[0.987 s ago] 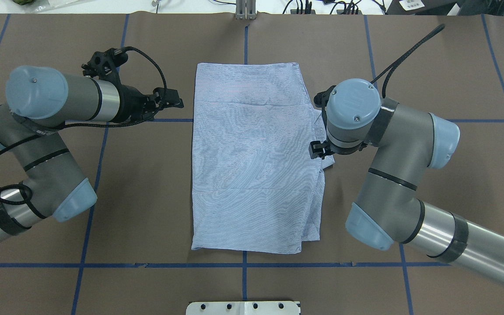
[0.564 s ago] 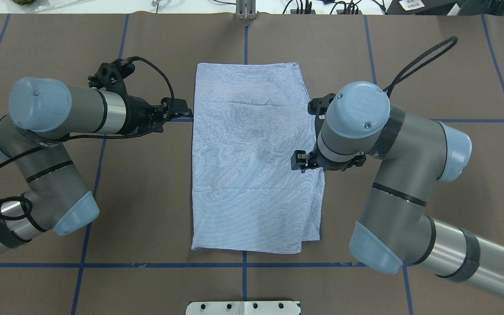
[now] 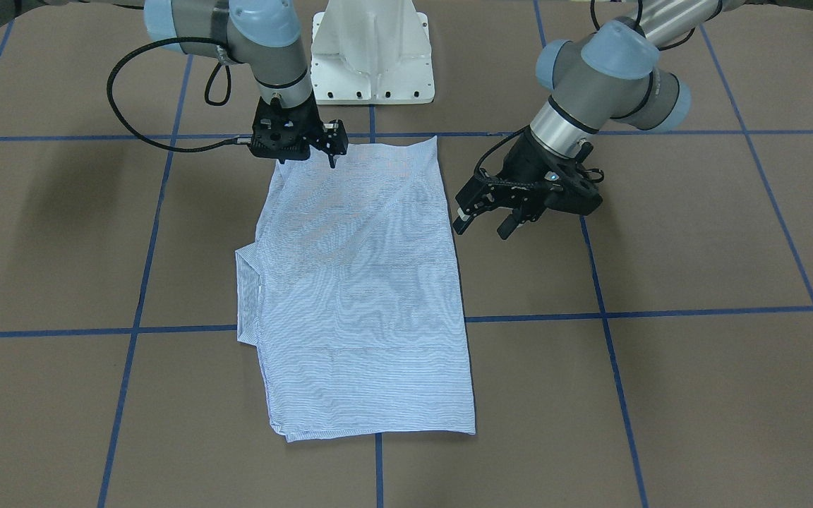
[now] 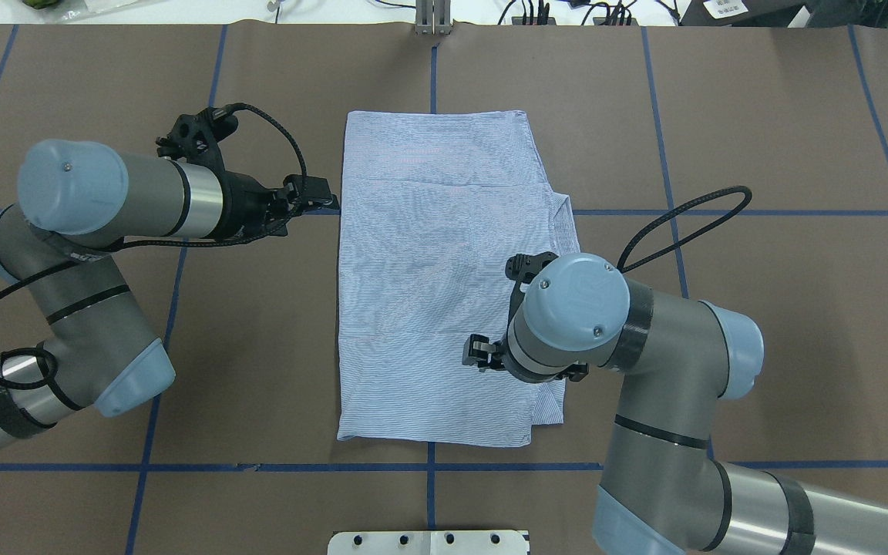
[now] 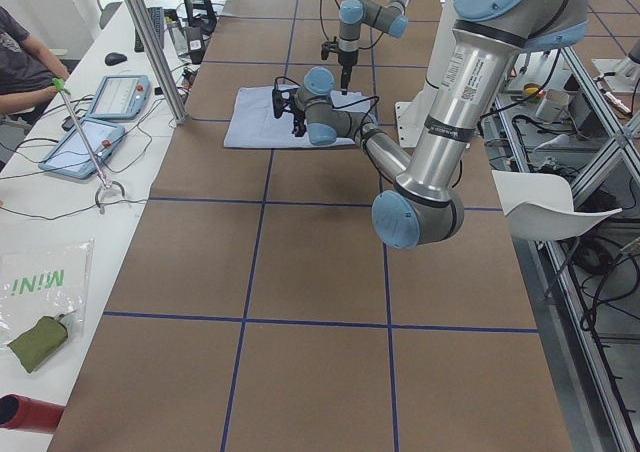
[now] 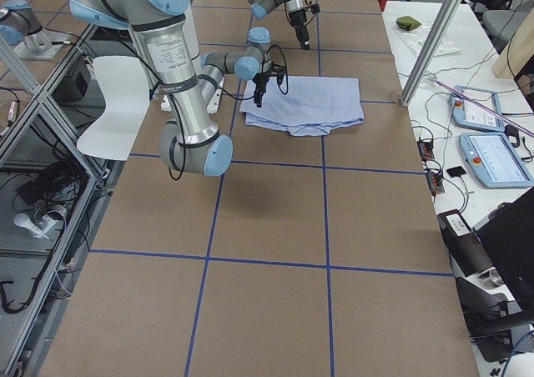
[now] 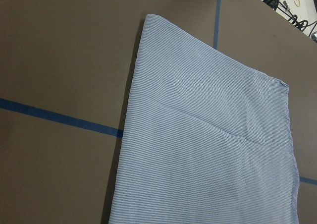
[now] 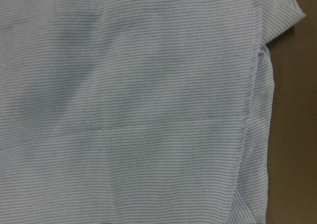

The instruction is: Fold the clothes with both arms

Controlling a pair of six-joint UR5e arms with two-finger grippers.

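**Left gripper** [image 3: 480,226]. Fingers [image 3: 460,217] are spread apart with nothing between them. The tips hover well above the bare table, just beside the shirt's left edge and nearer its far end. As far as the front view shows, it does not touch the cloth.

**Right gripper** [image 4: 479,355]. It points down over the shirt's near right quarter. The wrist joint hides the tips from overhead but the front view shows both fingers. They are spread apart. The cloth below lies flat, not lifted.

**Shirt** [image 4: 444,277]. Light blue with a fine white stripe, folded into a long rectangle. It lies flat in the middle of the table [image 4: 760,116], astride a blue tape line [image 4: 613,212]. The left edge is a clean fold. The right edge is untidy, with a flap stepping out (the right wrist view shows several edges lying one over another there).

**Handling, judged.** Light, thin and limp, too soft to keep its shape when lifted. The layers will likely slide on one another. It is best taken at the two near corners, each arm on its own side, pinching every layer at once. The ragged right side calls for a deeper bite than the clean left.

**Risk, judged.** A shallow pinch may lift only the top ply and open the stack.
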